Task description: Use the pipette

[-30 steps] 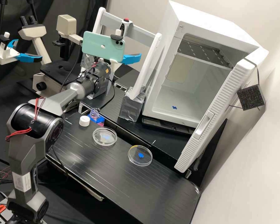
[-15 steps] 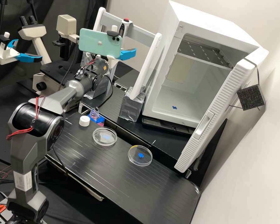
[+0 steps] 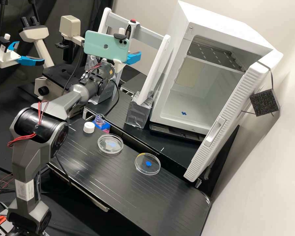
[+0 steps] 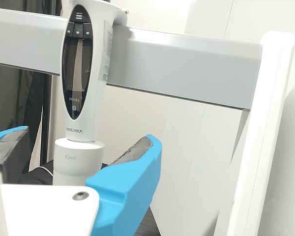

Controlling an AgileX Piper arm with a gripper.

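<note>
The gripper [image 3: 133, 58] is at the white pipette stand, partly behind the phone on the wrist, one blue finger showing. The pipette [image 3: 128, 30] hangs upright on the stand's grey crossbar, its red button on top. In the wrist view the gripper [image 4: 82, 136] stands open, one dark-padded finger to either side of the white pipette [image 4: 83, 125]. Its lower collar shows in the gap, touching neither finger as far as can be seen; its lower end is hidden behind the gripper's white body.
Two clear dishes [image 3: 110, 143] [image 3: 147, 163], a white cap [image 3: 88, 127] and an open bottle [image 3: 99, 120] in a blue holder are on the bench [image 3: 121, 193]. A microscope [image 3: 52, 78] stands behind the arm; an open white cabinet [image 3: 200, 85] is right of the stand.
The gripper, with the wrist and phone, has shifted a little to the left in the high view, mostly in the first half second. The pipette and the dishes have not moved.
</note>
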